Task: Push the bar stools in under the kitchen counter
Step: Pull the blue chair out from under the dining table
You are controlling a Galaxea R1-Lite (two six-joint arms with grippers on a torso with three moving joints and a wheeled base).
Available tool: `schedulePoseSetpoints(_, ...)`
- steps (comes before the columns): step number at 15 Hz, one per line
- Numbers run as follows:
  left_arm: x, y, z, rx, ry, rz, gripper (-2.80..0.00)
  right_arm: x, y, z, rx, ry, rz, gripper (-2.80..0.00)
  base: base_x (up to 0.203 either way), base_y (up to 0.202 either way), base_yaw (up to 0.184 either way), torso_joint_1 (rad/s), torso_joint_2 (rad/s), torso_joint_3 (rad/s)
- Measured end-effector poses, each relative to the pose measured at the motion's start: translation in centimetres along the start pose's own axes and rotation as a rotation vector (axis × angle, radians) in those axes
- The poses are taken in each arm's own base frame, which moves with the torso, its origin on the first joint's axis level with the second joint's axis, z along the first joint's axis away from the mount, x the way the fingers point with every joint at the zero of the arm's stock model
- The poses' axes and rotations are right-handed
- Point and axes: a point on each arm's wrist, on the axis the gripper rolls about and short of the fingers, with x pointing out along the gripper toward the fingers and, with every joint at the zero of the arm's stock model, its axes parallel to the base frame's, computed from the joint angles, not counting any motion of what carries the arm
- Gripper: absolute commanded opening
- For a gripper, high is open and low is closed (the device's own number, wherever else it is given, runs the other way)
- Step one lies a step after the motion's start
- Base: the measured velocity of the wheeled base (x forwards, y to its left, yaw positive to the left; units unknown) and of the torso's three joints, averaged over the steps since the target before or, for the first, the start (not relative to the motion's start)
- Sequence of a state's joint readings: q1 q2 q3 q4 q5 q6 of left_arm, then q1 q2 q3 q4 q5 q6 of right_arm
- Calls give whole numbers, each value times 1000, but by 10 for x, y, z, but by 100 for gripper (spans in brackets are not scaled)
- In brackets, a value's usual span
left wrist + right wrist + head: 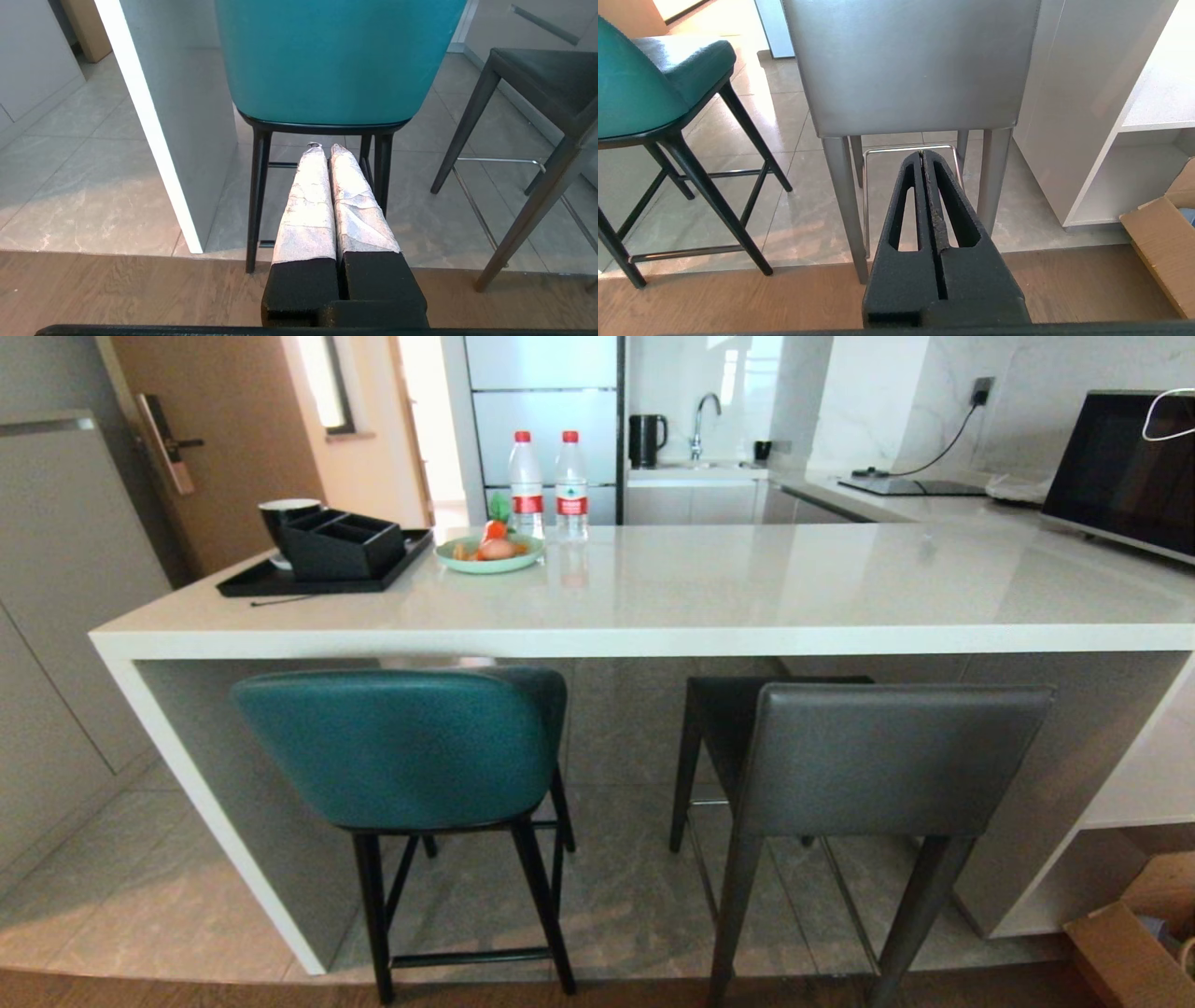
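Closest to the head camera, two bar stools stand with their backs toward it along the lower half of the frame: the teal stool (401, 747) at lower left on thin black legs, the grey stool (887, 761) at lower right on tapered grey legs. Both backrests sit just in front of the front edge of the kitchen counter (709, 593), whose glossy white slab runs across the middle of the frame (a white end panel drops to the floor at far left). Each seat reaches partly beneath the slab.

Neither arm shows in the head view. From the left wrist, the left gripper (325, 148) appears at bottom centre, its foil-wrapped fingers (306, 200) pressed together with nothing between them, pointed at the teal stool's black frame below the backrest and apart from it. From the right wrist, the right gripper (921, 153), likewise clenched and empty, aims under the grey backrest toward the metal footrest (908, 149).

At upper left on the counter rest a black tray (317, 574), a green plate (489, 556) and two water bottles (549, 485).
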State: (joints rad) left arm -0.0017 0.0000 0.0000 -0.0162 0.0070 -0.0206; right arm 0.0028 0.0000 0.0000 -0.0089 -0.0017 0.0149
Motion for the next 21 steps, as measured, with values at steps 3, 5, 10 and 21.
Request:
schedulePoseSetpoints(3, 0, 0, 0, 0, 0, 0, -280, 0, 0, 0, 0, 0, 0, -280, 0, 0, 0, 0, 0, 0)
schedulePoseSetpoints(5, 0, 0, 0, 2, 1, 2, -280, 0, 0, 0, 0, 0, 0, -280, 0, 0, 0, 0, 0, 0)
schedulePoseSetpoints(10, 0, 0, 0, 1, -1, 1, -280, 0, 0, 0, 0, 0, 0, -280, 0, 0, 0, 0, 0, 0)
schedulePoseSetpoints(21, 0, 0, 0, 2, 0, 2, -280, 0, 0, 0, 0, 0, 0, -280, 0, 0, 0, 0, 0, 0)
